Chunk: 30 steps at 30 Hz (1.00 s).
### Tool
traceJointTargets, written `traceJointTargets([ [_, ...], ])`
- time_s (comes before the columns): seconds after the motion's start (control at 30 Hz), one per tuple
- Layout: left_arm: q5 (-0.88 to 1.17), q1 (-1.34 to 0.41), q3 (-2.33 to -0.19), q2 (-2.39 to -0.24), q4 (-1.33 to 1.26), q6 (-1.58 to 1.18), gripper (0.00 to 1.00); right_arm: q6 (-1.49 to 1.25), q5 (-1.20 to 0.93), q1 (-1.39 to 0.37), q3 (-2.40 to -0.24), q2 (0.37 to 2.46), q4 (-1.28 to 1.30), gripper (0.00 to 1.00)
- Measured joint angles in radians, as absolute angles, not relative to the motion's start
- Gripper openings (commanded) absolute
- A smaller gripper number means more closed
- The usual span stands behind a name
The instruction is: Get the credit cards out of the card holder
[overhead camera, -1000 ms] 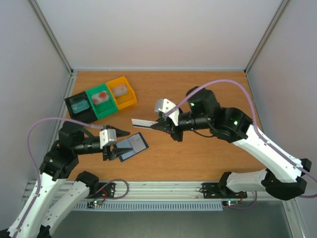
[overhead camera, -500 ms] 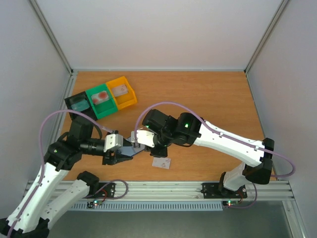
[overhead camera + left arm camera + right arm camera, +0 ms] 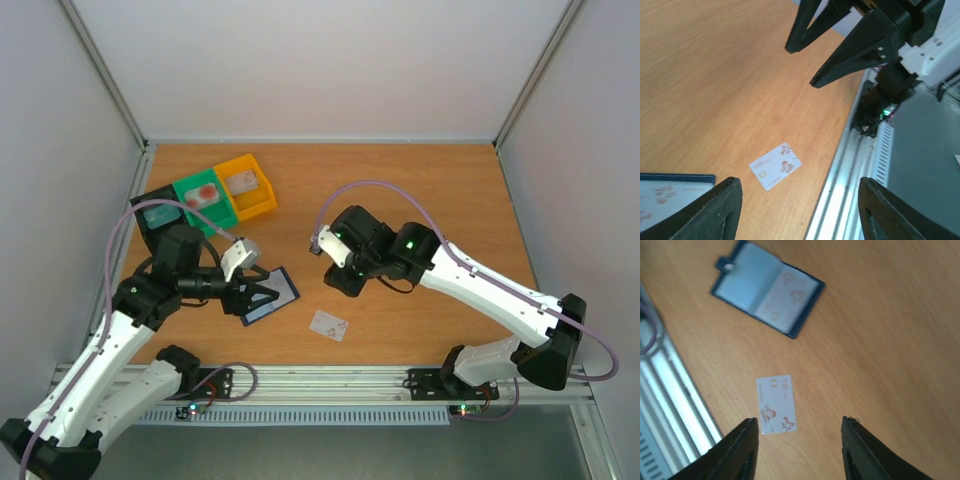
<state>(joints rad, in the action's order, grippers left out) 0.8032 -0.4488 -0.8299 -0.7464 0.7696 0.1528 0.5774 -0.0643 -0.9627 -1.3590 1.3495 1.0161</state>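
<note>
in the top view the card holder (image 3: 281, 291) lies open and flat in the near-left part of the table (image 3: 420, 190), its long axis running from near-left to far-right, inner pockets facing up. the left gripper (image 3: 258, 297) hangs over its near-left end with fingers spread, holding nothing. one pale credit card (image 3: 328, 325) lies flat close to the near edge, just right of the holder and apart from it, its long side roughly along that edge. the right gripper (image 3: 342, 278) hovers beyond the card, toward the middle of the table. a black bin (image 3: 160, 215), a green bin (image 3: 205, 198) and a yellow bin (image 3: 247, 187) sit in a row near the far-left corner, each with a card inside, well apart from the holder. in the left wrist view the left gripper (image 3: 799, 185) is spread and empty; the card (image 3: 775, 166) lies face up on the wood by the metal rail (image 3: 840, 165), a corner of the holder (image 3: 670, 192) shows at the lower left, and the right gripper (image 3: 801, 65) hangs above with its fingers apart. in the right wrist view the right gripper (image 3: 799, 420) is spread and empty above the card (image 3: 776, 404), which lies with its long axis toward the open holder (image 3: 767, 292); a pale card with reddish marks sits in the holder's right pocket, nothing lying between the two.
</note>
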Motion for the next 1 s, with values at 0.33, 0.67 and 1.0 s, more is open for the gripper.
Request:
traceJointTargets([
  [0.33, 0.446, -0.406, -0.764, -0.796, 0.732, -0.292, 0.77, 0.387, 0.075, -0.854, -1.286, 1.460, 0.964, 0.59],
  [0.67, 0.413, -0.363, -0.589, -0.823, 0.731, -0.593, 0.79, 0.303, 0.046, -0.937, -1.265, 1.676, 0.983, 0.78],
  [1.0, 0.394, -0.320, -0.567, -0.773, 0.713, -0.661, 0.80, 0.317, -0.028, -1.082, -1.270, 1.892, 1.023, 0.97],
])
